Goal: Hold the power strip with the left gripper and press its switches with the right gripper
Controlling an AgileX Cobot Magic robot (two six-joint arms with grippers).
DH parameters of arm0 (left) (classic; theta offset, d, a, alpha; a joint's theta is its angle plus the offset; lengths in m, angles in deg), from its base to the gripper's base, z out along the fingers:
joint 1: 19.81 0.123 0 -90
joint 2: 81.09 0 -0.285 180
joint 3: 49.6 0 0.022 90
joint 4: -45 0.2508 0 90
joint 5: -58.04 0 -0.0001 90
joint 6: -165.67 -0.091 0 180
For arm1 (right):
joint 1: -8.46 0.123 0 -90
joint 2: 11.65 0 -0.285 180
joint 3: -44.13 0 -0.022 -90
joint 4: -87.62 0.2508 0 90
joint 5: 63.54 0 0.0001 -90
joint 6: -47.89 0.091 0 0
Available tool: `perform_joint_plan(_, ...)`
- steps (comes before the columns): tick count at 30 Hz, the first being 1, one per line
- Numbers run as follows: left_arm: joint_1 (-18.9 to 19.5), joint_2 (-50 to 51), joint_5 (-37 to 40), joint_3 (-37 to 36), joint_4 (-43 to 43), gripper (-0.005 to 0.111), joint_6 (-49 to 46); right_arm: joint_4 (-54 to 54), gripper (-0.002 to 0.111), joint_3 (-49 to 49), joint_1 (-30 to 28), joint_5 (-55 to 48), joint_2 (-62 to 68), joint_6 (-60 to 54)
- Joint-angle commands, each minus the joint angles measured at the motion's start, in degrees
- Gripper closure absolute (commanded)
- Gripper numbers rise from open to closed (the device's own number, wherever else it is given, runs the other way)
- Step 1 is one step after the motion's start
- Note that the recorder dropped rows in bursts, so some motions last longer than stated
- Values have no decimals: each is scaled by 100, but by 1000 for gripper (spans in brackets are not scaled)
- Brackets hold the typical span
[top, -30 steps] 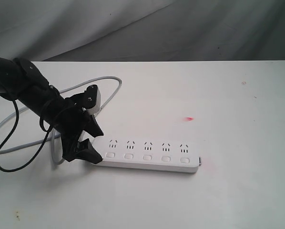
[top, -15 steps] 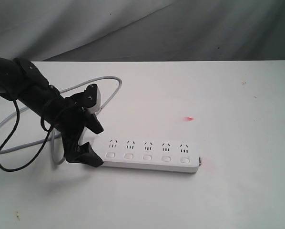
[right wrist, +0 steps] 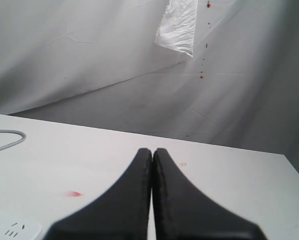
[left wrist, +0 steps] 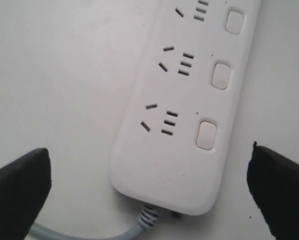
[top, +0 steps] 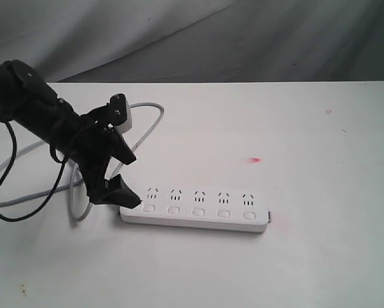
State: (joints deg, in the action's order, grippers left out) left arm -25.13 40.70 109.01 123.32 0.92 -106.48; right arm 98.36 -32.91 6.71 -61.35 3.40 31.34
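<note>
On the bench (top: 307, 128), the cord end of the power strip (top: 198, 212) is flanked by the wide-spread left hand (top: 131, 179) — the right hand (right wrist: 152, 152) is pressed shut.

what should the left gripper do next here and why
Probably lift the left gripper up and away from the cord end of the power strip: its jaws stand wide open astride that end, clear of it, and the right gripper, shut, is not at the switches.

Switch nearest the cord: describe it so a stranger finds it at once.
On the white table lies a long white power strip. Five square switches line it. Yours is the end one, next to the grey cord and the open left gripper.
</note>
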Motion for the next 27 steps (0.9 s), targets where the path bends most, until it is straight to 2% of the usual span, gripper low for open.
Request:
perform_joint_plan(1,-29,-473,-52,21,-48,7,194,12,108,-18,-38,-7,-31,-9)
perform_joint_plan(6,-29,-1050,-145,21,-48,8,684,12,108,-18,-38,-7,-31,-9)
perform_joint_plan(10,-29,-1479,-104,21,-48,8,1473,13,108,-18,-38,-7,-31,1)
perform_joint_plan(12,-29,-1671,-92,21,-31,11,1670,13,108,-18,-38,-7,-31,1)
perform_joint_plan(14,-29,-1825,-13,21,-31,23,1711,13,108,-18,-38,-7,-31,1)
perform_joint_plan(21,-29,-2343,857,21,-109,104,1716,13,108,-18,-38,-7,-31,1)
perform_joint_plan(27,-29,-2620,1740,21,-271,106,1719,13,108,-18,-38,-7,-31,1)
